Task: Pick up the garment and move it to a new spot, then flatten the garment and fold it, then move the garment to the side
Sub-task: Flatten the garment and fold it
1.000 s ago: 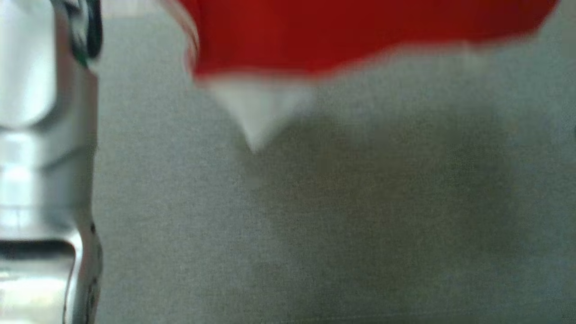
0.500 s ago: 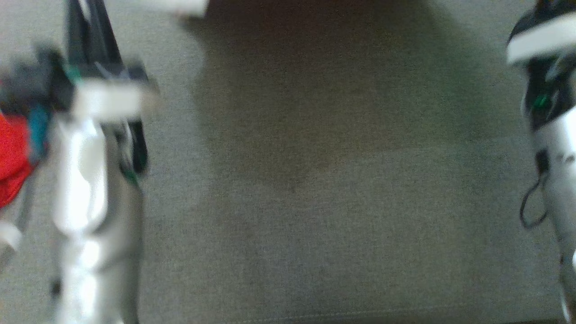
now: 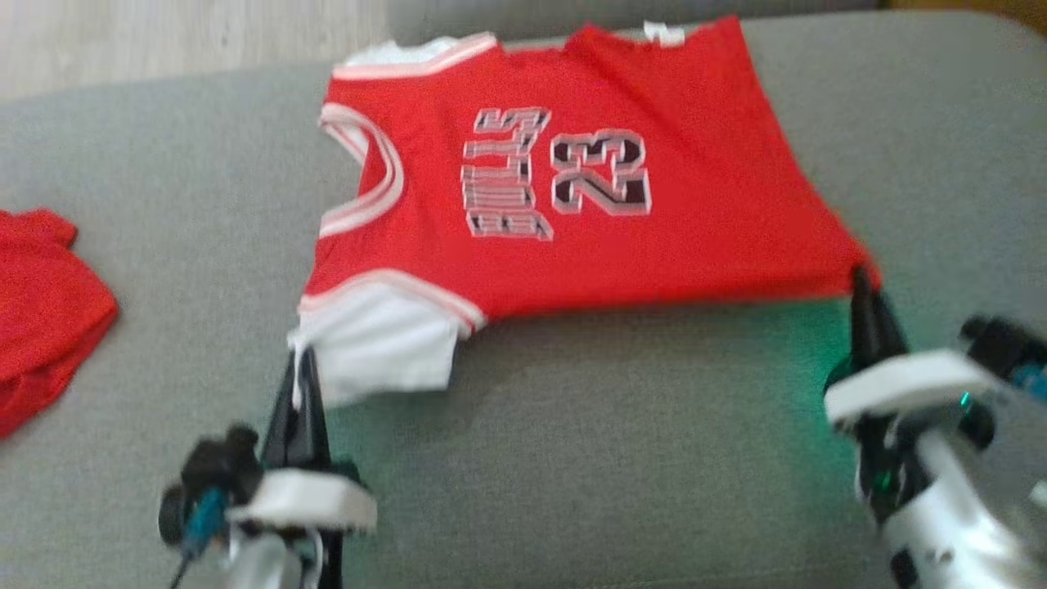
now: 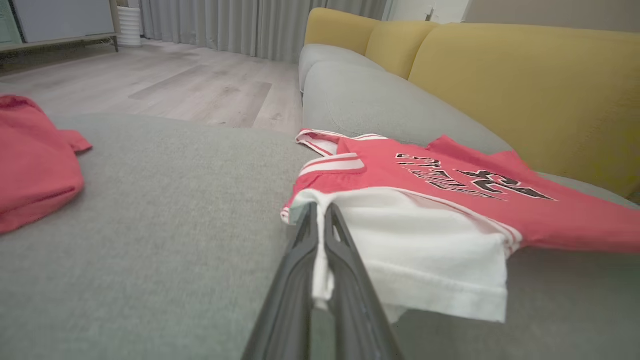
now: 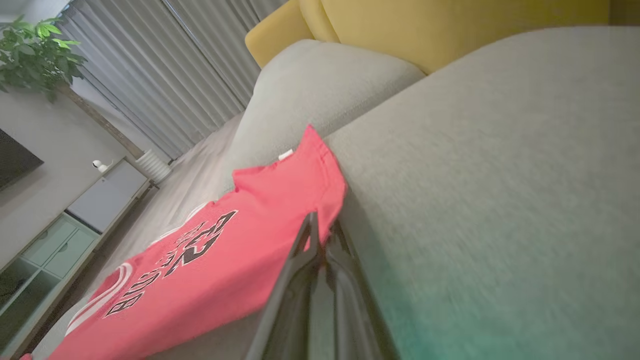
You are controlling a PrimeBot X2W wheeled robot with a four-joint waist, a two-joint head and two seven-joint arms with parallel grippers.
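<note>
**Garment [image 3: 572,188] spread on grey sofa seat [image 3: 613,474]; both my end effectors closed on its near corners.**

My left end effector [image 3: 301,366] is clamped on the white sleeve corner, and the left wrist view shows white cloth pinched inside its grip. My right end effector [image 3: 861,282] is closed on the near red hem corner. The garment lies mostly flat, print side up, with its neckline toward my left and its far edge at the back of the seat. A second red cloth [image 3: 41,311] lies well apart on my left. Head view is slightly blurred.
</note>
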